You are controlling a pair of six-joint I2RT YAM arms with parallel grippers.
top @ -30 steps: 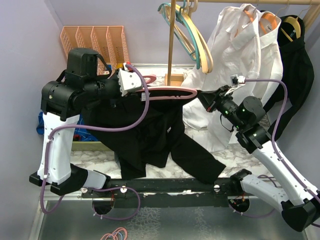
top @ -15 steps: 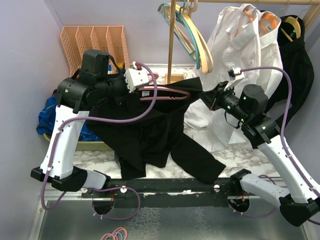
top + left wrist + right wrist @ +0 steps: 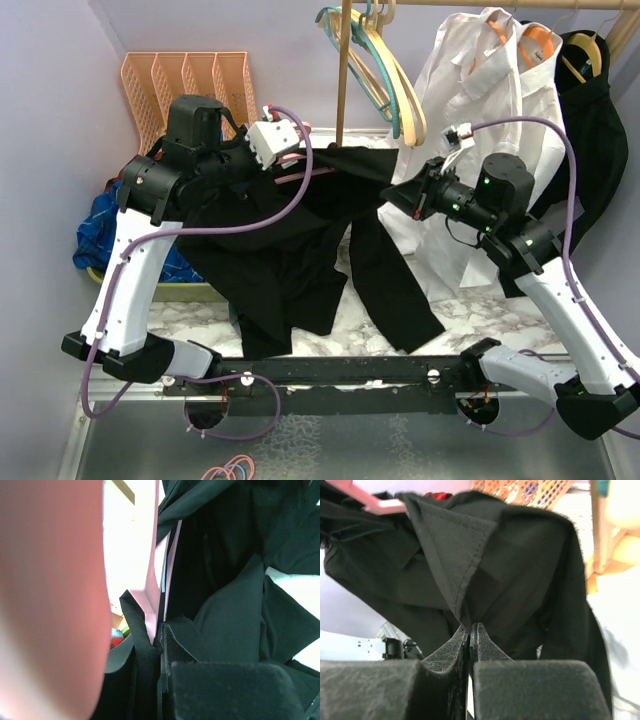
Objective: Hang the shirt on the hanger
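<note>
Pinching the hanger (image 3: 150, 575) with left gripper (image 3: 159, 641), high over the bench's (image 3: 470, 310) left-of-centre part. Clamping a fold of the shirt (image 3: 520, 570) with right gripper (image 3: 470, 630), fingers (image 3: 490, 651) pressed together.

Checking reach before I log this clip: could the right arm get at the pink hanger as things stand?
Probably not: the right pincer is shut on a fold of the shirt, which also drapes over much of the hanger in the left pincer.
</note>
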